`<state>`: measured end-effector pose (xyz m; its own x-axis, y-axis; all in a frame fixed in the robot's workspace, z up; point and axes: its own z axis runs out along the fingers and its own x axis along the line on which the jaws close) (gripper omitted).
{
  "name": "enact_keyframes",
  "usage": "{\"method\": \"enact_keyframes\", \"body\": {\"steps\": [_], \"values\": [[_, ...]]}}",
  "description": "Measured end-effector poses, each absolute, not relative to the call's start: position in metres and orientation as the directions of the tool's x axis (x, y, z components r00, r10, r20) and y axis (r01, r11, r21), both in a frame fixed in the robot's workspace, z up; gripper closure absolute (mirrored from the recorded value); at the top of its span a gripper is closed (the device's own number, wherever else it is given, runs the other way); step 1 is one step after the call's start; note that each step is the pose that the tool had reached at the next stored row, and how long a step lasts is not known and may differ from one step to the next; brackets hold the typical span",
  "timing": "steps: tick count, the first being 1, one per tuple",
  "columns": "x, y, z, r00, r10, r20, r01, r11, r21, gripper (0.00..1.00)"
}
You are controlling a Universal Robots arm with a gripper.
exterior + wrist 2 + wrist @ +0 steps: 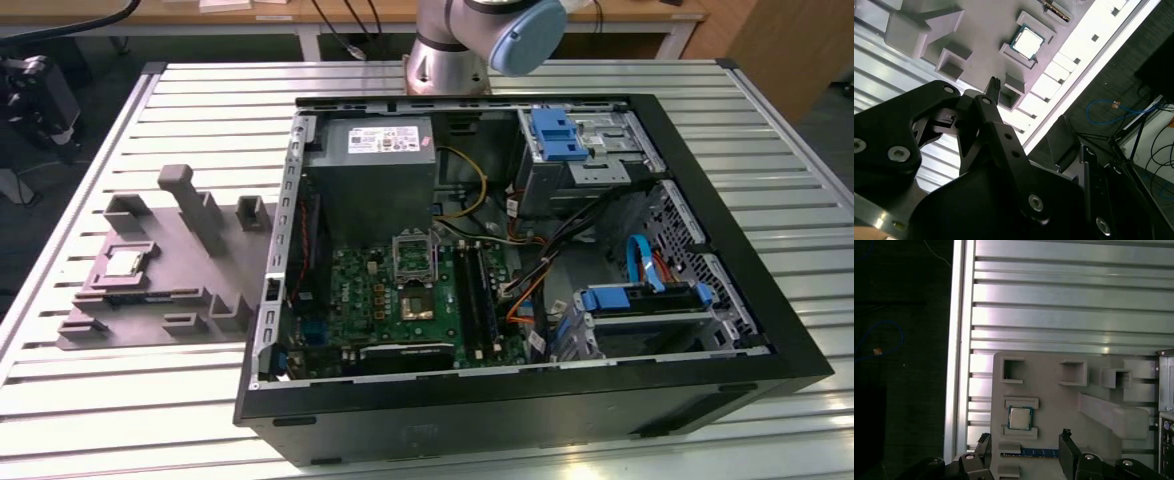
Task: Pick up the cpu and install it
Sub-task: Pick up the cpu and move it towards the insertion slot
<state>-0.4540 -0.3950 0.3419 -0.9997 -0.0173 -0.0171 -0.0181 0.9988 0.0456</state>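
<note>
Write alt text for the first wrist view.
The cpu sits in a recess of the grey fixture block on the slatted metal table, with nothing touching it. The tool is open, its two fingers spread and clear of the cpu.

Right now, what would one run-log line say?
claw: open, empty, above tray | cpu: seated in tray, not gripped | case: open beside tray
</note>
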Motion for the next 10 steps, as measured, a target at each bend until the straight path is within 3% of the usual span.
{"method": "enact_keyframes", "body": {"steps": [10], "values": [[-0.4540, -0.3950, 0.3387, -1.000, -0.017, -0.017, -0.018, 0.999, 0.046, 0.35]]}}
